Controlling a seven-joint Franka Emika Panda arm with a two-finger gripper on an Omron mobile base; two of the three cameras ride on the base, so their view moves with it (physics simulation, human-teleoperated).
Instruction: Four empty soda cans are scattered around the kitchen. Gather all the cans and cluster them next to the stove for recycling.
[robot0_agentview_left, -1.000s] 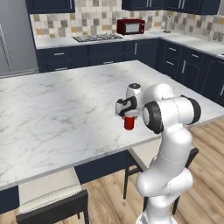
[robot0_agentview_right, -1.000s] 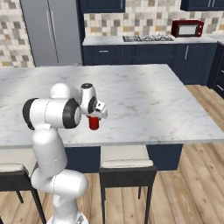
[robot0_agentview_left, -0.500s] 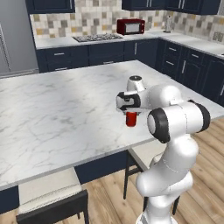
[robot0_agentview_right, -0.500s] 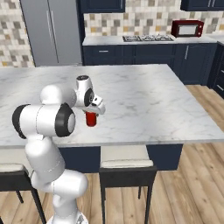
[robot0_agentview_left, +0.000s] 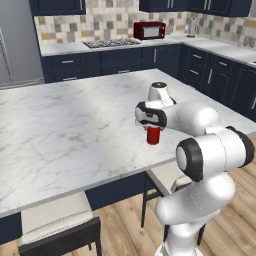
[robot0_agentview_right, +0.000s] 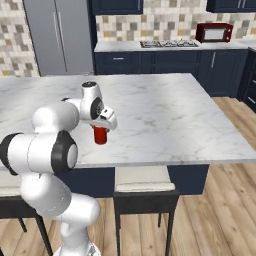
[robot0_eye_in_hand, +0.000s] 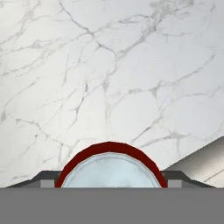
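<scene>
White marble forms the top of the kitchen island (robot0_agentview_left: 65, 125), which spans the foreground of both base views. One red soda can (robot0_agentview_left: 153, 135) is held upright near the island's front edge, its base just clear of the marble. The gripper (robot0_agentview_left: 153, 128) points straight down over the can, and its fingers sit on either side of the can's upper body, clamped on it. In the hand view, the can's silvery top (robot0_eye_in_hand: 109, 171) with its red rim lies directly between the two dark finger tips (robot0_eye_in_hand: 46, 178), with veined marble beyond and the island edge crossing the lower right corner. The white arm (robot0_agentview_right: 55, 150) bends over the island edge from the robot's base on the wood floor (robot0_agentview_right: 210, 220). Two stools (robot0_agentview_right: 145, 192) stand under the island's near side. Well apart, on the far counter against the mosaic tile wall, the stove (robot0_agentview_left: 111, 43) sits flush in the marble, with a red microwave (robot0_agentview_left: 149, 30) just beside it. A grey refrigerator (robot0_agentview_right: 60, 35) stands further along that wall, with navy cabinets (robot0_agentview_left: 120, 60) to its right.
</scene>
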